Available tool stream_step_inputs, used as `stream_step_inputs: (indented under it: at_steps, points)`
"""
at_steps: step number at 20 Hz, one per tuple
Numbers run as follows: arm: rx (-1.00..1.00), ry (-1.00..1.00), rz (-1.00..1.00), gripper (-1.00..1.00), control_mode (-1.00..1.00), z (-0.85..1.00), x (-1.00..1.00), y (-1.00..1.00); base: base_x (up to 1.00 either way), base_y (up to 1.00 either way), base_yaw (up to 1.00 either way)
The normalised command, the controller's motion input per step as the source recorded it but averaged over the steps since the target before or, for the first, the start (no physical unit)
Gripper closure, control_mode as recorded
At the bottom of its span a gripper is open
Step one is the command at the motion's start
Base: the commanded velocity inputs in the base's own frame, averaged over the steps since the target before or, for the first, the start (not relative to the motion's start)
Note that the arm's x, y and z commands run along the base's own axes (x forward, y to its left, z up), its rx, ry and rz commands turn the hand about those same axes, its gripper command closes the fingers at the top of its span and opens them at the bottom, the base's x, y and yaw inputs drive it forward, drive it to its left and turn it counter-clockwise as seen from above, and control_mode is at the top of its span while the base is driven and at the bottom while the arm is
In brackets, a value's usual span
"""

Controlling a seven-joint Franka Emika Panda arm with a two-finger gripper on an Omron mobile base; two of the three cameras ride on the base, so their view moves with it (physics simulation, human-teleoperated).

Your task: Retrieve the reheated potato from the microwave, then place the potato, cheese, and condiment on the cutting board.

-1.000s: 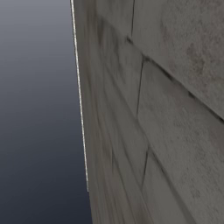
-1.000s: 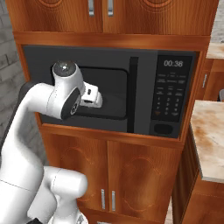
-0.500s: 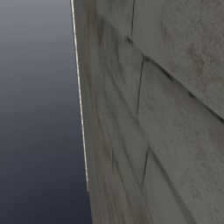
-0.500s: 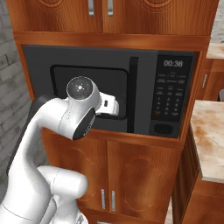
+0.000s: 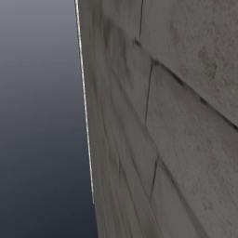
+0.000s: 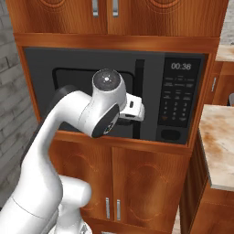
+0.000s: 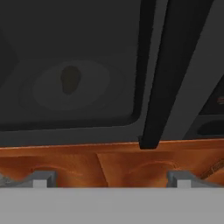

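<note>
Potato (image 7: pixel 70 79) sits as a small dark lump on a pale round plate (image 7: pixel 94 85) inside the microwave (image 6: pixel 151 68), seen dimly through the door window (image 7: pixel 65 61) in the hand view; door closed. Nearest in that view, the two finger tips (image 7: pixel 41 178) poke up at the bottom edge, set far apart, jaws wide with nothing between them. Just past them is the orange-brown wooden cabinet front (image 7: pixel 113 162) below the microwave, then the lower end of the dark vertical door handle (image 7: pixel 168 74), which crosses the view at a tilt, right of the window. In the right base view the white arm (image 6: pixel 68 137) bends up from lower left, wrist and hand sitting in front of the microwave door near the handle (image 6: pixel 138 98); the gripper (image 6: pixel 132 119) itself is mostly hidden behind the wrist there. Right of the handle is the keypad panel (image 6: pixel 179 98) with display reading 00:38. Wooden cabinet doors (image 6: pixel 137 183) below, upper cabinets (image 6: pixel 105 13) above. Pale mottled counter (image 6: pixel 219 141) at right, brick wall (image 6: pixel 13 91) at left. Left base view: grey block wall (image 5: pixel 162 121) up close, plain grey backdrop beside it.
</note>
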Motion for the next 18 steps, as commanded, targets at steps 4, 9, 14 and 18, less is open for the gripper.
stream_step_inputs:
  at_steps: [4,9,14,18]
  points:
    - [0.00,0.03,-0.04,-1.00,-1.00,0.01,0.21,-0.45,0.00,0.00,0.00]
    - [0.00,0.00,0.00,-1.00,-1.00,-0.01,0.33,-0.37,0.00,0.00,0.00]
    - [0.00,0.00,0.00,-1.00,-1.00,-0.09,0.43,-0.24,0.00,0.00,0.00]
    - [0.02,0.00,0.00,-1.00,-1.00,-0.16,0.47,-0.09,0.00,0.00,0.00]
